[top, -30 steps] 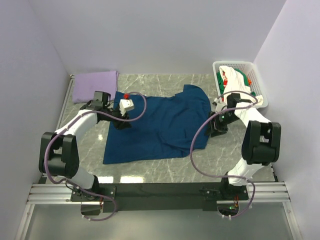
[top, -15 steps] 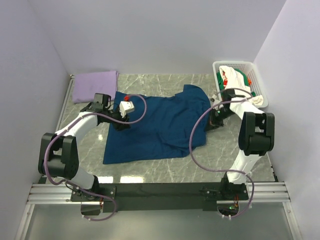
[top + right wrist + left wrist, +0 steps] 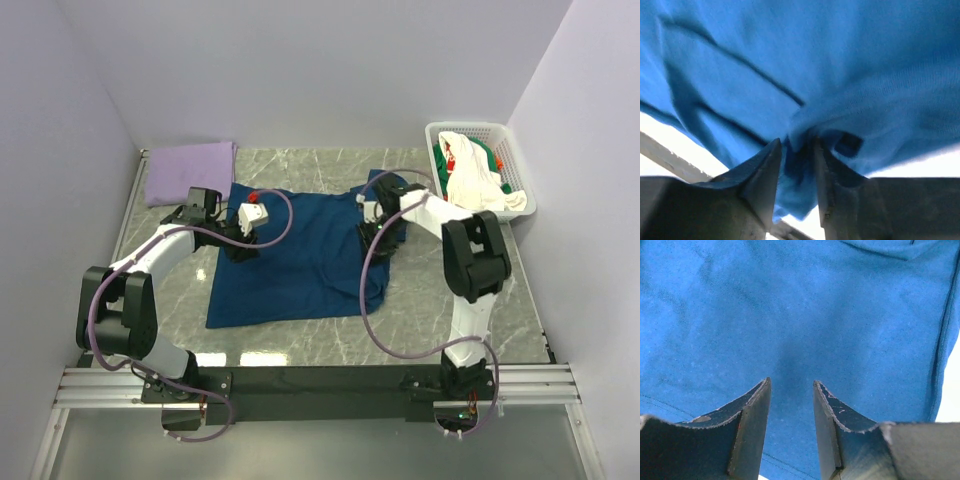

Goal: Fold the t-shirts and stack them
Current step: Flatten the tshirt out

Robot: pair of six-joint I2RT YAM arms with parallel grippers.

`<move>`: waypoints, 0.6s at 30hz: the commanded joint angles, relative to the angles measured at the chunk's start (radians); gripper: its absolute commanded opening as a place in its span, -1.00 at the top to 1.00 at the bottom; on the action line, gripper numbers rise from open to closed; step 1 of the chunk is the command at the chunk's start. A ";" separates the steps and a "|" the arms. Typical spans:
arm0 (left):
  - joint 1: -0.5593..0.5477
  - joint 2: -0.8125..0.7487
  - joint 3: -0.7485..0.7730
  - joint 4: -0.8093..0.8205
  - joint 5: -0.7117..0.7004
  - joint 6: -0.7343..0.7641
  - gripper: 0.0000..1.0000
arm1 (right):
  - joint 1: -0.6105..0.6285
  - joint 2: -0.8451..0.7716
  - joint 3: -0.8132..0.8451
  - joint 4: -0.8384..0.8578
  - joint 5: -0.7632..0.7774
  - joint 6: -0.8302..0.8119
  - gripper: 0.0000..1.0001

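Observation:
A dark navy-blue t-shirt point(image 3: 290, 265) lies spread on the marble table. My right gripper point(image 3: 379, 222) is opening and letting go of a bunch of its right-side cloth point(image 3: 850, 60) over the shirt's upper right part; that side is drawn inward. In the right wrist view the cloth lies between the right gripper's point(image 3: 796, 146) parted jaws. My left gripper point(image 3: 241, 245) rests low over the shirt's left part. In the left wrist view the left gripper point(image 3: 791, 385) has its jaws apart, with flat blue cloth point(image 3: 790, 315) beneath them. A folded pale lavender t-shirt point(image 3: 190, 170) lies at the back left.
A white lattice basket point(image 3: 522, 190) stands at the back right and holds white and green t-shirts with red-orange bits point(image 3: 470, 170). Walls close in the left, back and right sides. Bare marble shows right of the navy shirt point(image 3: 450, 290).
My right gripper has swung left from the table beside the basket to over the shirt, pulling the shirt's right side inward. The left arm has barely moved.

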 commanded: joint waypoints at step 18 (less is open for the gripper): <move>0.021 0.008 0.008 0.002 0.012 0.003 0.10 | -0.262 -0.198 -0.210 -0.053 -0.179 -0.006 0.02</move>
